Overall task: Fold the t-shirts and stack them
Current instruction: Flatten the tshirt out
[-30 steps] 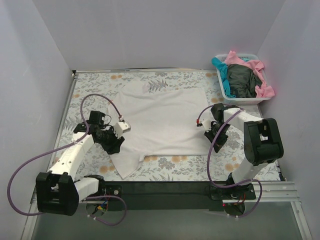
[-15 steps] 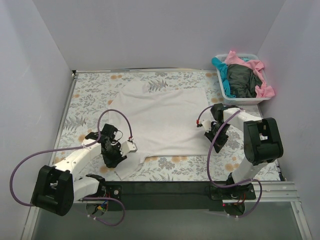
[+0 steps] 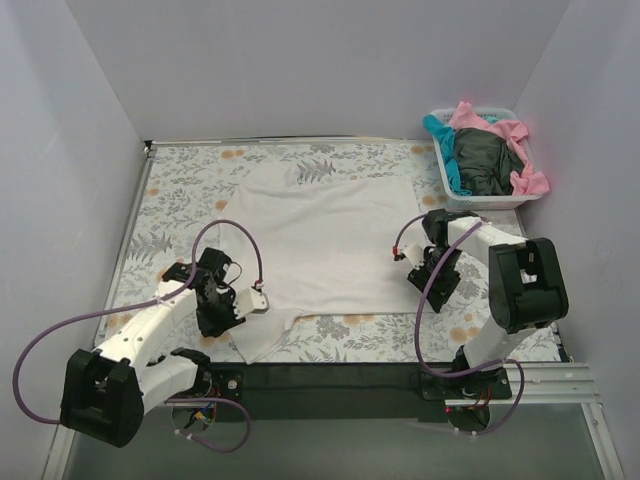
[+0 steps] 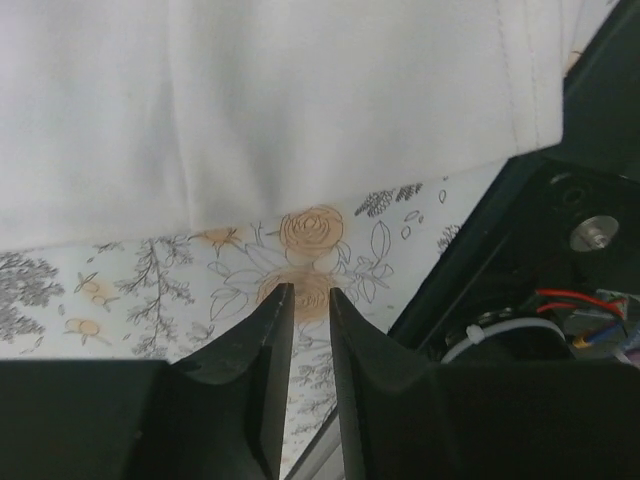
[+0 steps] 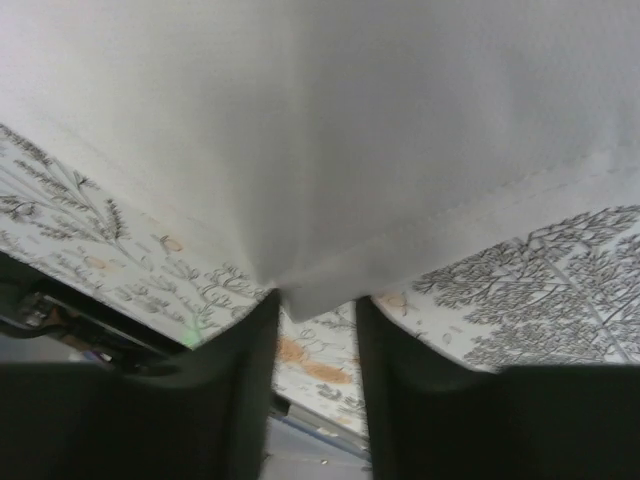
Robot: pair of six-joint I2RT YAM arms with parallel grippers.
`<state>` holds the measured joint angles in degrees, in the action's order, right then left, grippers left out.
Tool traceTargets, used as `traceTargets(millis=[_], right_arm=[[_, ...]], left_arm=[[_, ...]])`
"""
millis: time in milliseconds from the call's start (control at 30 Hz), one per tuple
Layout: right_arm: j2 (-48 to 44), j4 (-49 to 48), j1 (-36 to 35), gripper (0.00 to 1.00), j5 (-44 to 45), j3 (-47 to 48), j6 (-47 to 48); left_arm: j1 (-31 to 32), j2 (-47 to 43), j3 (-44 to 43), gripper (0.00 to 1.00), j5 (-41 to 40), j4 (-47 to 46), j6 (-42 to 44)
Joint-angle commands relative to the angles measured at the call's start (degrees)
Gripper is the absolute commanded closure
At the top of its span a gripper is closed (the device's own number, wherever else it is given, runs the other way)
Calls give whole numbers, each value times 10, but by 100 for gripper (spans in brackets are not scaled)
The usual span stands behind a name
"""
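A large white t-shirt (image 3: 320, 235) lies spread flat on the fern-and-flower sheet (image 3: 180, 190). My left gripper (image 3: 250, 300) hovers at the shirt's near left corner. In the left wrist view its jaws (image 4: 310, 292) stand a narrow gap apart over the sheet with nothing between them, and the shirt's hem (image 4: 300, 110) lies just beyond the tips. My right gripper (image 3: 413, 264) is at the shirt's right edge. In the right wrist view it is open (image 5: 315, 303), with a corner of the white cloth (image 5: 320, 130) lying loose at the tips.
A white basket (image 3: 480, 203) at the back right holds pink (image 3: 482, 118), teal (image 3: 446, 152) and dark grey-green (image 3: 487, 160) t-shirts. Purple cables loop off both arms. A black rail (image 3: 330, 378) runs along the near edge. Walls close in on three sides.
My left arm swung from the shirt's left side toward its near corner, and its jaws narrowed. My right gripper opened and let go of the shirt's edge.
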<state>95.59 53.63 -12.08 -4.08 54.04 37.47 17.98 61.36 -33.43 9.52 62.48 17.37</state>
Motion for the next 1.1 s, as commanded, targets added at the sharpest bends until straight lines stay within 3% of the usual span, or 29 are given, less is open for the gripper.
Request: traceTargets(millis=[0,67,133,300,367,467,567,767,933,1067], right_arm=[[-36,50,1,55,-21,10,51],[-62,63,2,43,-56,45,59],[-90,70,10,43,-79,108,61],[-32,45,15,66,-102,235,0],[36,41,15,72,-114,292,-21],[105,18,16,72,-113,330,-42],[146,1,15,73,-106,335,-52],[181,-41,2,72,-96,278,-64],[166,-50,-16,75,-114,195,-67],[119,-30,-33,74,-142,168,-54]], left_arm=[[-4,-25,-86,77,31,41,17],[-5,14,-134,75,58,33,-12],[-13,58,-212,73,88,-5,-82],[-35,202,-281,70,55,-152,-218],[-43,245,-297,69,21,-213,-268],[-72,313,-322,69,11,-246,-311],[-101,352,-323,69,2,-258,-325],[-152,338,-248,69,-23,-277,-294],[-199,320,-198,70,-17,-257,-259],[-216,314,-230,72,12,-210,-255]])
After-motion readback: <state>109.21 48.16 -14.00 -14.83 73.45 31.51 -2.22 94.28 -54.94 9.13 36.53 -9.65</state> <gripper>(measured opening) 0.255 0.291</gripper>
